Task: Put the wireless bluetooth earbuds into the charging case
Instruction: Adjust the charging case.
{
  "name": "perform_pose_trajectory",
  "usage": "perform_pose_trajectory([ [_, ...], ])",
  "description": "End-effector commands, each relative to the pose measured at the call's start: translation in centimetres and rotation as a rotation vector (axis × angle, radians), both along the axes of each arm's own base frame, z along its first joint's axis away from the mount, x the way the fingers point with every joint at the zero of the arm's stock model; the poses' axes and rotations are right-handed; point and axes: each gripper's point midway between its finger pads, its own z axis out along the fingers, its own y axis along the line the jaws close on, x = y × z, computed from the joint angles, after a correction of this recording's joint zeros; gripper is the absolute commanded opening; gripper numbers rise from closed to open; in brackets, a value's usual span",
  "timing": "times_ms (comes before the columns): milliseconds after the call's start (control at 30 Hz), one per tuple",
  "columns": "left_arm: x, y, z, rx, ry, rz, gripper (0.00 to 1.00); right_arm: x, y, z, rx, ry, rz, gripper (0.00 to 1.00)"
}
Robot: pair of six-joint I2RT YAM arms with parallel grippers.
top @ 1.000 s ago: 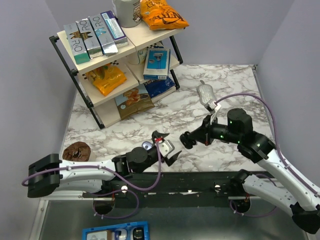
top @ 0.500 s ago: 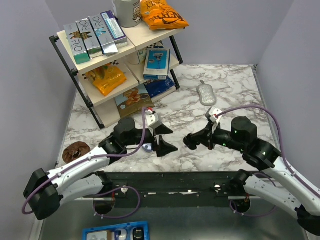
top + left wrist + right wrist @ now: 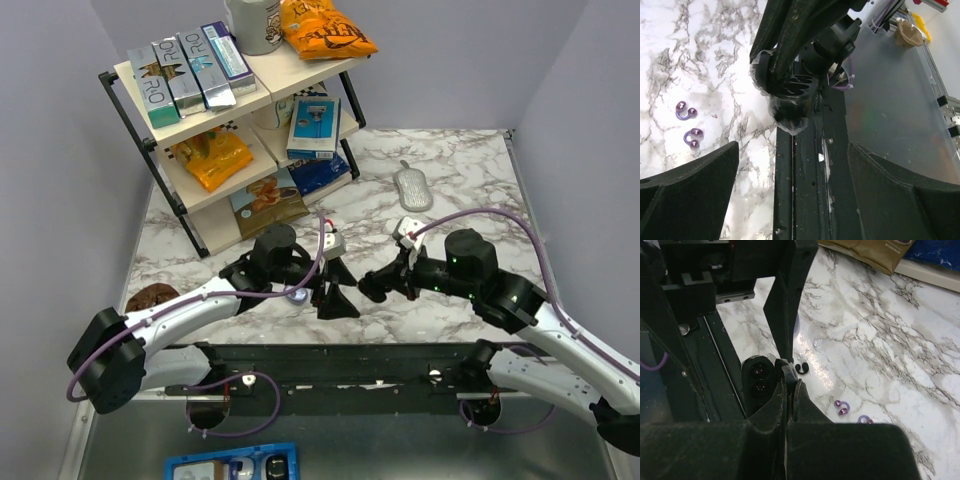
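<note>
Left wrist view, left claw (image 3: 792, 150) wide, purple earbuds (image 3: 685, 110) on marble (image 3: 715, 45), right claw (image 3: 791, 380) closed, dark oval object (image 3: 757, 382) half hidden

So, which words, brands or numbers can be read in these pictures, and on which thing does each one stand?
"RO": large letters on three of the boxes on the top level of the shelf; their smaller print is unreadable.
Orange bag on the top level: lettering too blurred to read.
Blue box on the middle level: print too small to read.
Both wrist views: nothing readable.
</note>
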Motion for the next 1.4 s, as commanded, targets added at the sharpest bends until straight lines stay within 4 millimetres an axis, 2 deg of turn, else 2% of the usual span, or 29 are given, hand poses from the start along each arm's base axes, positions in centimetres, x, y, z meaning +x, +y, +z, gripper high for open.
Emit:
perform_pose_trajectory([
  [0,-0.3,-0.5,1.4,-0.063,-0.038,-0.06,0.92,0.4,0.6,1.3,0.003,-0.06,0.011,0.01],
  [267,0.6,-0.6,1.6,-0.091,-0.05,0.011,0.9,0.6,2.0,0.6,-0.037,-0.06,0.037,0.01],
  [600,0.6,-0.4,0.5,-0.056,-0.053,0.021,0.7,0.8,2.8,1.0,-0.01,-0.06,0.046,0.01],
  [767,0.7,-0.5,0.3,-0.05,-0.054,0.025,0.66,0.6,2.9,1.2,-0.004,-0.058,0.055,0.01],
  [1033,0.9,-0.7,0.6,-0.068,-0.053,0.034,0.55,0.3,3.0,0.7,-0.008,-0.048,0.061,0.01],
  [1167,0.9,-0.8,0.8,-0.079,-0.048,0.038,0.55,0.2,3.1,0.7,-0.006,-0.045,0.066,0.01],
  [1367,0.9,-0.9,0.7,-0.077,-0.044,0.043,0.37,0.1,3.3,0.7,-0.006,-0.041,0.069,0.01],
])
